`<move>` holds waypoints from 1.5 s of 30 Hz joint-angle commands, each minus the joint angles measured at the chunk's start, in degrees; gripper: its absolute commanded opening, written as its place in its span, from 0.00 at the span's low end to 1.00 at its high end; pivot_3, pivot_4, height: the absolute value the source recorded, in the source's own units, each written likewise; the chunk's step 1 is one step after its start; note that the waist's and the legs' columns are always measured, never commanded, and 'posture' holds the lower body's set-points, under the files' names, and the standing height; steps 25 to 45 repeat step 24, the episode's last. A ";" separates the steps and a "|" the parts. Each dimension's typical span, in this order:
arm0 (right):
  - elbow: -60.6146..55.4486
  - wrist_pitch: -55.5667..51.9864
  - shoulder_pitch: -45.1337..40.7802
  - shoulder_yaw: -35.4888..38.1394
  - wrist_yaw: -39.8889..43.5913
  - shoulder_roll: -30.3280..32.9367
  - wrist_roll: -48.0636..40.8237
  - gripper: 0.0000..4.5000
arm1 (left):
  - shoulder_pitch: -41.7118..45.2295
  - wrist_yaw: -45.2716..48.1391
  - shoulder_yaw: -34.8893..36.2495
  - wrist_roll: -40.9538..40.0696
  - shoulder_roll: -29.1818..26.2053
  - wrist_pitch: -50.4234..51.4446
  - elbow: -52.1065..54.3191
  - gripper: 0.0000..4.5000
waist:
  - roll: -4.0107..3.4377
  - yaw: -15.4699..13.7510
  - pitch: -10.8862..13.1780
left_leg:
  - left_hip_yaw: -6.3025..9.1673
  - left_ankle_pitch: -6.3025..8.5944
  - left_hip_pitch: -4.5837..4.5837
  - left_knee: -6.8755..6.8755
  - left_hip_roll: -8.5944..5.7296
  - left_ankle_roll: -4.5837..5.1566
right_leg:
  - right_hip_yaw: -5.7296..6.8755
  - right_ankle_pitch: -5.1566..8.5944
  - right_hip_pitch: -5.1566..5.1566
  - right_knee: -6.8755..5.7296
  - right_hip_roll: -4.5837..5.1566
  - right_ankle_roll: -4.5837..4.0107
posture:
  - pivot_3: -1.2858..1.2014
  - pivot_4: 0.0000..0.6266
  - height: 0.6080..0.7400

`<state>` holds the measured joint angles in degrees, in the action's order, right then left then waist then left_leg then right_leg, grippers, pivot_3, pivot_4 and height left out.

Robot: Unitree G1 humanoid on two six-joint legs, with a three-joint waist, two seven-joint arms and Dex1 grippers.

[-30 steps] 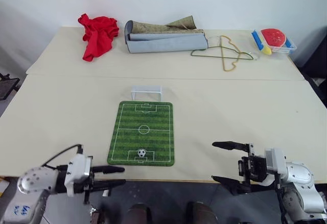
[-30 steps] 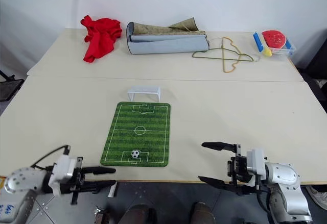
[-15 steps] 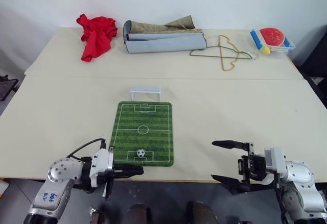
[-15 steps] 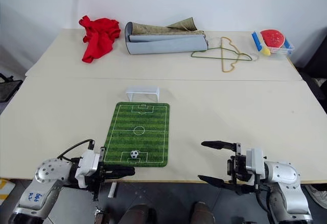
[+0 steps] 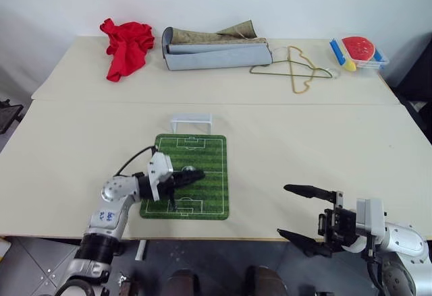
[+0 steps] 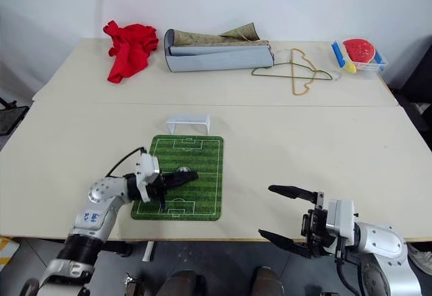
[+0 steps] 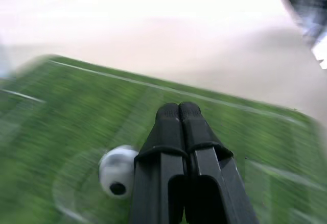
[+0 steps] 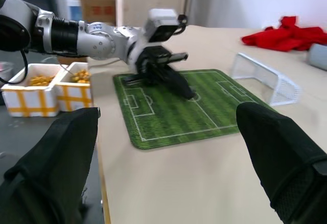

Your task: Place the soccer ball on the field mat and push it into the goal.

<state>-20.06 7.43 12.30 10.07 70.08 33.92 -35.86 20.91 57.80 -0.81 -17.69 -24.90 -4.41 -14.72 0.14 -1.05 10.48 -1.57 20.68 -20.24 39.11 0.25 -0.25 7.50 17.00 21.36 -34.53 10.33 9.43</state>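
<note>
The green field mat (image 5: 202,154) lies near the table's front edge, with the white goal (image 5: 191,122) standing just beyond its far end. The tiny soccer ball (image 7: 118,170) rests on the mat at the centre circle, right beside my left gripper's fingers (image 7: 168,132). My left gripper (image 5: 200,173) is shut and reaches level over the middle of the mat, pointing toward the right and far side. My right gripper (image 5: 283,210) hangs open past the table's front edge, right of the mat, with nothing between its fingers.
Along the far edge of the table lie a red cloth (image 5: 127,43), a rolled grey-and-tan mat (image 5: 216,48), wire hangers (image 5: 297,70) and a tray of toys (image 5: 358,52). Yellow-and-white boxes (image 8: 51,89) stand on the floor beside the table.
My left gripper shut and swept from the table's front edge onto the mat. The ball went from the near goal box to the centre circle. The right gripper stayed about where it was.
</note>
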 commanded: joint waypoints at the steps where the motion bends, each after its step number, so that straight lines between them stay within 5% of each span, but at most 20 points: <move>1: -2.04 0.77 -0.06 2.31 -4.57 -1.55 0.14 1.00 | -0.27 -5.35 5.51 -0.78 -0.66 -1.32 -0.18 0.00 | 0.00 0.10 0.00 | 0.00 0.00 0.00 0.00 0.00 0.00 | 0.00 0.00 0.01 0.00 0.00 0.00 | 0.52 0.24 1.00; 7: 0.27 1.83 -4.97 2.02 -13.95 -7.34 3.01 1.00 | -11.27 1.84 12.47 -11.29 -7.89 6.11 13.50 0.00 | 0.01 0.49 0.01 | 0.00 0.00 0.00 -0.01 0.06 0.00 | -0.03 0.00 0.04 0.00 0.01 0.00 | 0.52 0.24 1.00; 12: 5.08 4.35 -8.68 0.84 -14.59 -9.53 5.08 1.00 | -20.95 -0.70 22.90 -12.43 -14.36 8.43 17.72 0.00 | -0.02 0.48 0.02 | 0.01 0.00 -0.01 -0.01 0.07 -0.01 | -0.05 0.00 0.05 0.01 0.00 -0.01 | 0.52 0.24 1.00; 19: 12.64 7.12 -14.59 -0.28 -12.88 -9.11 6.78 1.00 | -32.28 -5.98 32.92 -9.84 -14.40 6.45 16.44 0.00 | -0.11 0.95 0.09 | -0.02 0.05 -0.02 -0.03 0.09 -0.01 | -0.08 0.00 0.09 0.02 -0.01 -0.01 | 0.52 0.24 1.00; 45: 16.86 8.90 -16.56 0.38 -10.92 -7.10 8.06 1.00 | -32.64 -7.67 33.39 -10.73 -13.24 6.32 17.16 0.00 | -0.12 0.64 0.09 | -0.01 0.05 -0.02 -0.04 0.09 -0.01 | -0.06 0.00 0.08 0.02 -0.01 -0.01 | 0.52 0.24 1.00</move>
